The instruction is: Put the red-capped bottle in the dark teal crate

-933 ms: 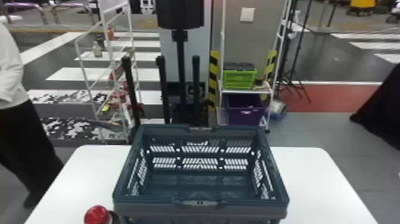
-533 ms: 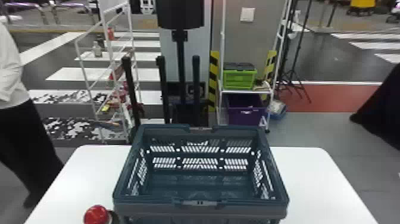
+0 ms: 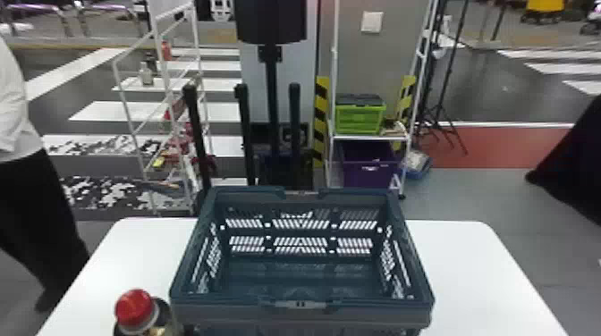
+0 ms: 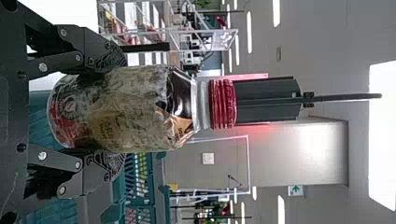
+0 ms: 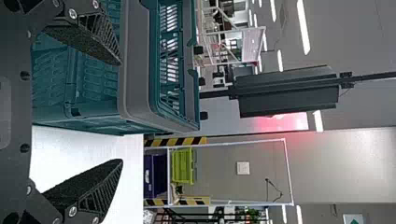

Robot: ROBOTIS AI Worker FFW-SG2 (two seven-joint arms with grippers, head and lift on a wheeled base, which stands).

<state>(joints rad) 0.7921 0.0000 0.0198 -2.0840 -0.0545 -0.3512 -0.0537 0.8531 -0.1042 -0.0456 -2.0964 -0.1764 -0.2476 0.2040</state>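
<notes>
In the head view the red-capped bottle (image 3: 135, 309) stands at the lower left, left of the dark teal crate (image 3: 299, 315), whose inside holds nothing visible. The left wrist view has my left gripper (image 4: 109, 112) shut on the bottle (image 4: 140, 109) at its lower body, one finger on each side, cap away from the palm; part of the crate (image 4: 161, 196) lies behind. My right gripper (image 5: 122, 112) is open in the right wrist view, its fingers spread wide with nothing between them, close to the crate's corner (image 5: 137, 70).
A white table (image 3: 474, 277) carries the crate. Behind it are a black stand (image 3: 270, 89), a white rack (image 3: 170, 111) and a shelf with a green box (image 3: 360, 118) above a purple bin (image 3: 369, 165). A person stands at the far left.
Within the head view the crate and surroundings look the same as in the earlier frames; the bottle has risen and moved a little left.
</notes>
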